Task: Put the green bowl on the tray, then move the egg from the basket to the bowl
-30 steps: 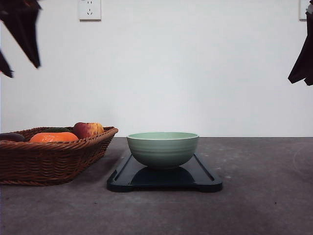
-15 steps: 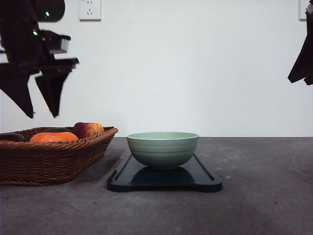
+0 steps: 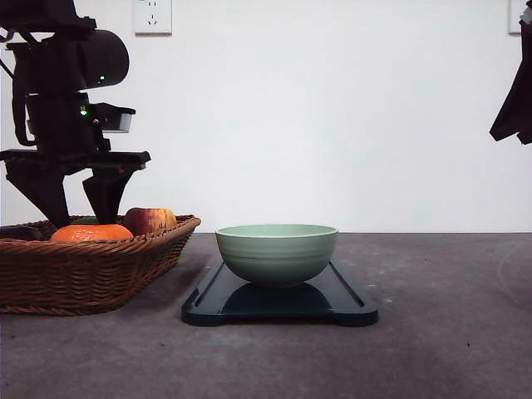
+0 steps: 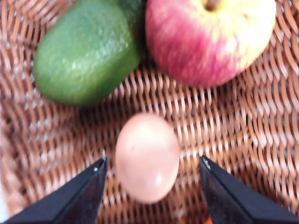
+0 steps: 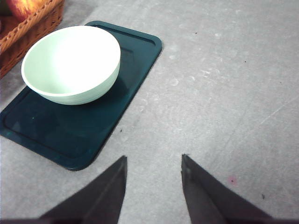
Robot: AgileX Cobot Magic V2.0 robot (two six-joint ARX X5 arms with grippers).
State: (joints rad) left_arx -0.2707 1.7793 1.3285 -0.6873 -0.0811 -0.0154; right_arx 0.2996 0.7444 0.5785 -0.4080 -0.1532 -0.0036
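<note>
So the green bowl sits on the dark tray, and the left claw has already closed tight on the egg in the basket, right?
Not quite. The green bowl does sit on the tray, but the left gripper is open: the left wrist view shows its fingers apart on either side of the egg, which lies on the basket weave, not yet gripped.

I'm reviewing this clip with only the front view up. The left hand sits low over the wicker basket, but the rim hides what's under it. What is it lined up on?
Observer: The left hand straddles the small pale-brown oval egg, fingers open on either side of it.
Operator: Touching it?
Observer: No, a gap of wicker shows on each side.
Operator: What lies near the egg?
Observer: A green rough-skinned fruit and a red-yellow apple, both clear of it.
</note>
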